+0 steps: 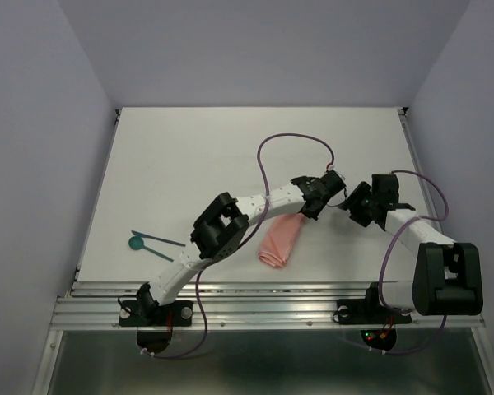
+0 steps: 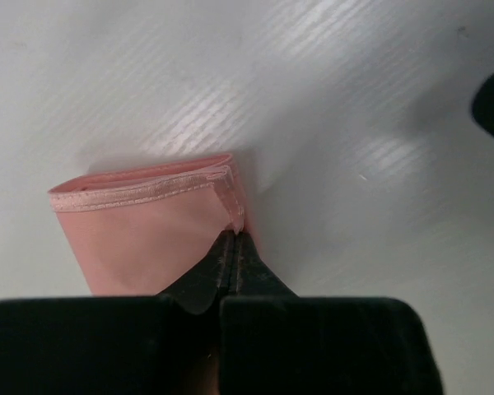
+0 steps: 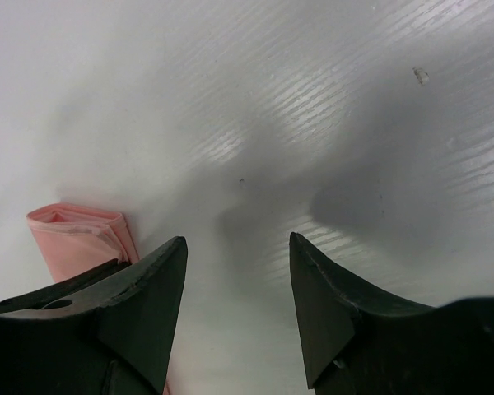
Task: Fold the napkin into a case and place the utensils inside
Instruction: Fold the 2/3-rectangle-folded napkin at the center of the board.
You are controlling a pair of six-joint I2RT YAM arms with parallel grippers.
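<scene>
Left gripper [image 2: 234, 236]: jaws pressed together, pinching the stitched corner of the napkin [image 2: 140, 226] at its far end.
Right gripper [image 3: 237, 244]: jaws spread apart and holding nothing. It hangs over bare table, just to the right of the napkin's far end.
Napkin: salmon-pink cloth folded into a narrow layered strip. It lies on the table right of centre and runs from the left gripper back toward the near edge.
Utensils [image 1: 152, 241]: thin teal pieces lying together near the table's left edge, well apart from the napkin. One has a small round end.
Table [image 1: 206, 148]: plain white surface.
Cables [image 1: 267, 148]: purple, looping above both arms.
</scene>
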